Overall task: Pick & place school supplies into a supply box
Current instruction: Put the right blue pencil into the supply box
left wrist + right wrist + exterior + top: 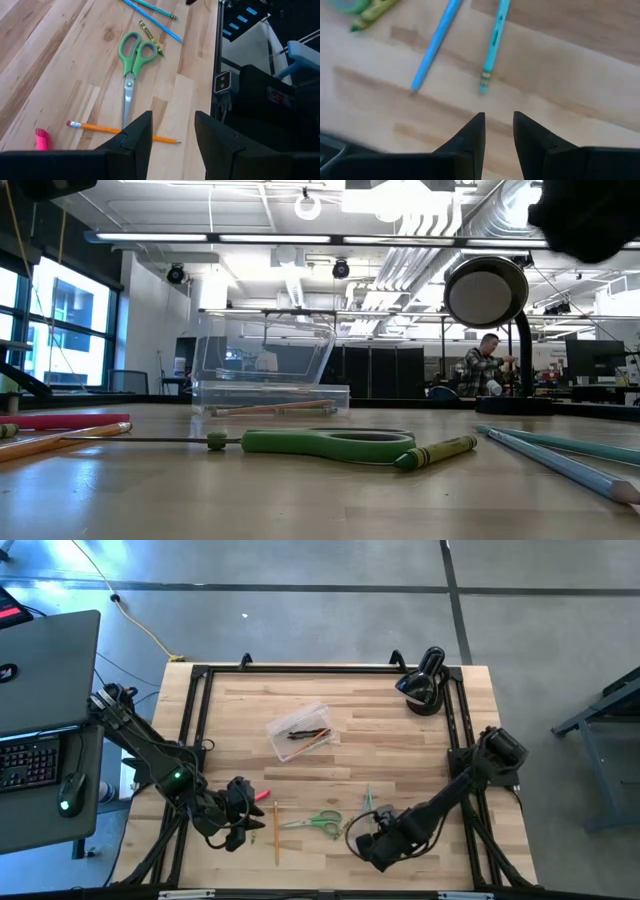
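The clear supply box (300, 732) sits mid-table with a few pencils inside (270, 409). Green-handled scissors (315, 822) (132, 60), a green crayon (151, 37), an orange pencil (277, 833) (125, 132), a pink item (262, 795) (42, 140) and two blue pencils (368, 800) (434, 45) lie flat near the near edge. My left gripper (240, 815) (172, 135) is open beside the orange pencil. My right gripper (365, 840) (499, 127) is open, just short of the blue pencils' tips.
A black rounded lamp-like device (425, 682) (487, 295) stands at the far right corner. A black frame rail (195, 710) borders the wooden table. A laptop and keyboard (40, 690) sit off the table's left. A person (485, 365) shows far off in the room.
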`<state>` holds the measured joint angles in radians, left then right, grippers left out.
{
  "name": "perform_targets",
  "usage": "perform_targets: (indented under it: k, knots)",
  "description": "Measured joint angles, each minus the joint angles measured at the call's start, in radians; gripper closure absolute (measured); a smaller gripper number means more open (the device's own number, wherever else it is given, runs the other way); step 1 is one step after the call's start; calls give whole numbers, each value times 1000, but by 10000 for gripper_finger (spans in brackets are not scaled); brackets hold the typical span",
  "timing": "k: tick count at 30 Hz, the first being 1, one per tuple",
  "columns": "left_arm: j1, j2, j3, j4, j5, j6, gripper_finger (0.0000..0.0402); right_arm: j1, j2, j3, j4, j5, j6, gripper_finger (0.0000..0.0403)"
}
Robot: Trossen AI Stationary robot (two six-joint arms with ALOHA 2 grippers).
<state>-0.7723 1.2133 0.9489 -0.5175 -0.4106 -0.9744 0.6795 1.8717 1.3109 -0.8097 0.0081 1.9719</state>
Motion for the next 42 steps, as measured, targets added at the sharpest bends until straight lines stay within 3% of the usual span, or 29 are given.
perform_targets:
  k: [5, 13, 42]
  knots:
    - [0, 0, 0, 0, 0, 0, 222, -8, 53, 0, 56, -69, -6, 324]
    - [0, 0, 0, 0, -1, 0, 222, -15, 54, 0, 67, -13, -19, 324]
    - [0, 0, 0, 0, -1, 0, 222, -58, 111, 0, 95, -72, -41, 324]
